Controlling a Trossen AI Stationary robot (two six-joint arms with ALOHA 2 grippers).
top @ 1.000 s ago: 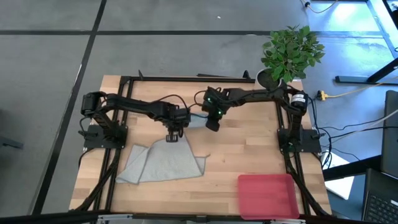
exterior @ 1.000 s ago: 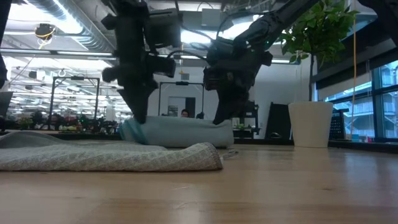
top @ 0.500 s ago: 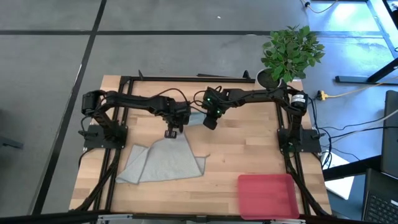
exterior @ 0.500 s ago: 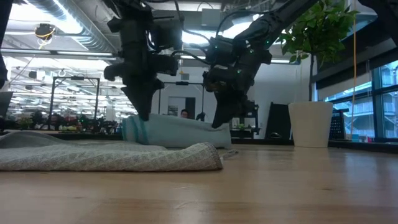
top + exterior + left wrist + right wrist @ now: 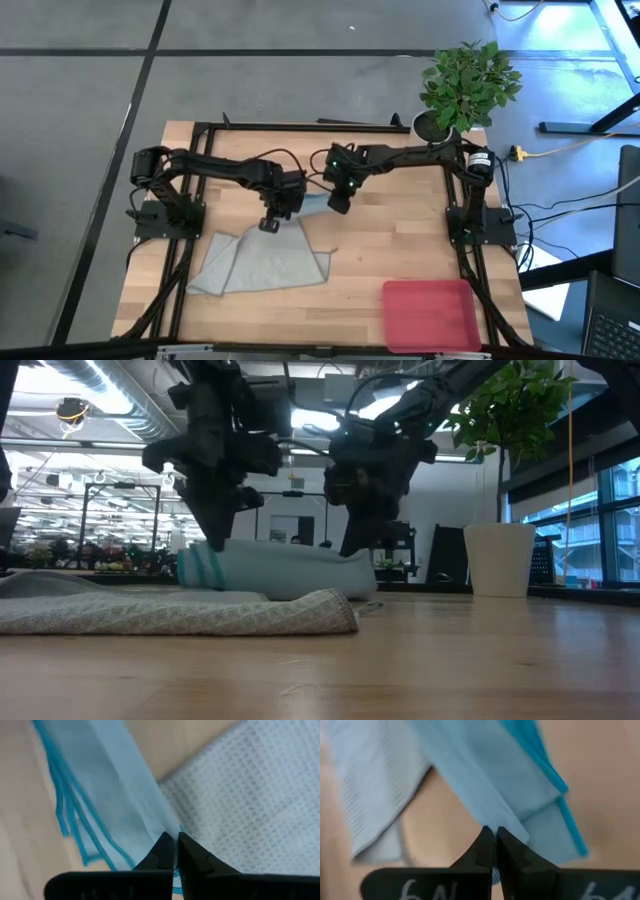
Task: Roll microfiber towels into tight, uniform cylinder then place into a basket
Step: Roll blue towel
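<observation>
The light teal-blue towel [image 5: 308, 200] lies folded into a long band between my two grippers, at the table's middle; in the low view it looks like a thick roll [image 5: 280, 572]. My left gripper [image 5: 270, 224] is shut on its left end and my right gripper [image 5: 338, 206] is shut on its right end. The pale grey-green towel [image 5: 265, 262] lies rumpled on the table just nearer, with its far corner under the teal one. The pink basket [image 5: 430, 315] sits at the near right, away from both grippers. My left gripper pinches the teal towel's folded edge [image 5: 159, 831] at its left end between its two fingertips, coming from above and pointing down. Several hemmed layers [image 5: 75, 825] fan out beside the fingers. That end rests low, over the grey-green towel [image 5: 260, 795]. My right gripper pinches a fold of the teal towel [image 5: 500, 817] near its right end between its two fingertips, coming from above and pointing down. The cloth spreads away from the fingers in several layers. Whether this end is off the table, I cannot tell.
A potted plant [image 5: 465, 85] stands at the far right corner, its white pot [image 5: 497, 558] showing in the low view. The dark arm frames run along the left and right table edges. Bare wood lies between the grey-green towel and the pink basket.
My left gripper has gone a little toward the table's left and near edge and has tipped, staying shut. The teal towel's left end has gone with it, and its dark-hemmed layers now face the near edge. The right end has stayed where it was.
</observation>
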